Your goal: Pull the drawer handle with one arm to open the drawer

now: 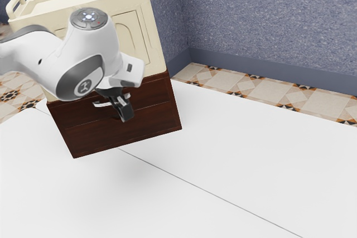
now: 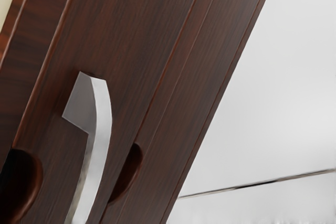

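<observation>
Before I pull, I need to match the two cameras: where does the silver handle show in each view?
Exterior view: the handle, left of picture centre, on the dark wood front, by the gripper.
Wrist view: the handle, running between two dark rounded patches.
Shared landmark: the thin line across the white surface.

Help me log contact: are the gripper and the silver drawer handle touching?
Cannot tell. In the exterior view, the gripper overlaps part of the silver handle, and that overlap hides whether they meet or a gap remains.
</observation>
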